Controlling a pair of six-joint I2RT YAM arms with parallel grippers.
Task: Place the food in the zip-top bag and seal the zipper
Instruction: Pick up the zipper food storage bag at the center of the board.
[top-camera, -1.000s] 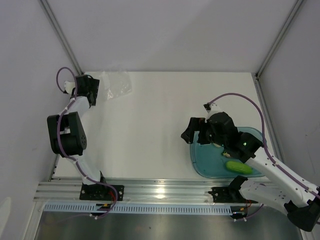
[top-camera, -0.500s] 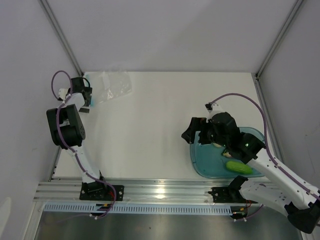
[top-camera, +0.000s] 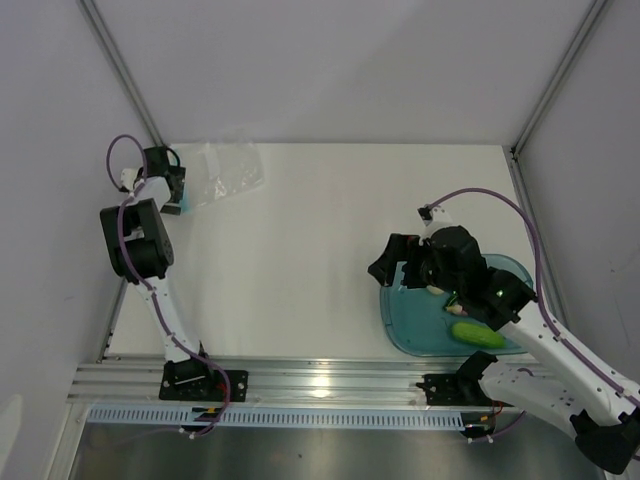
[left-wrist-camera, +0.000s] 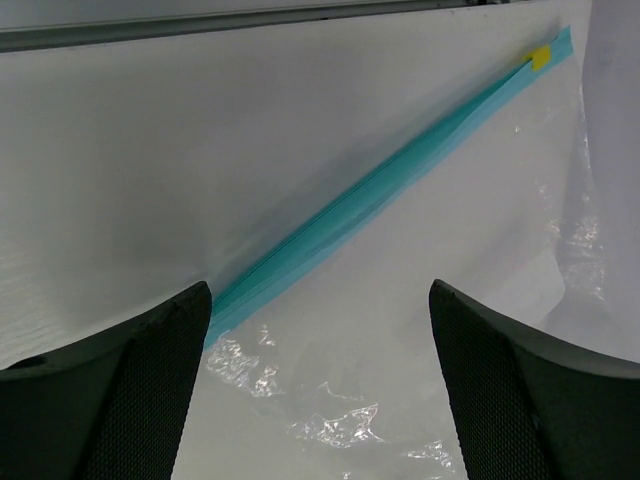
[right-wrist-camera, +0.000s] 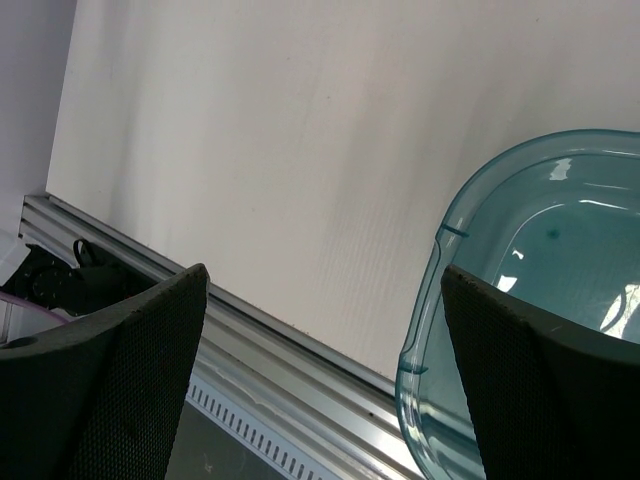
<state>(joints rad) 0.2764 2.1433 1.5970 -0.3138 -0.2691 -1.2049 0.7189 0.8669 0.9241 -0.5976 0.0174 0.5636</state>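
No readable text, labels or numbers anywhere.

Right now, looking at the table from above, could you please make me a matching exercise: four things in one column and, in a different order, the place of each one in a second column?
Column one:
1. clear zip-top bag
2. light green cucumber
3. teal tray
4. right tool

Column two:
A. lying inside the tray
B. on the near right part of the table
C. at the far left corner of the table
D. open, above the tray's far left corner

Right pairs: 1-C, 2-A, 3-B, 4-D.
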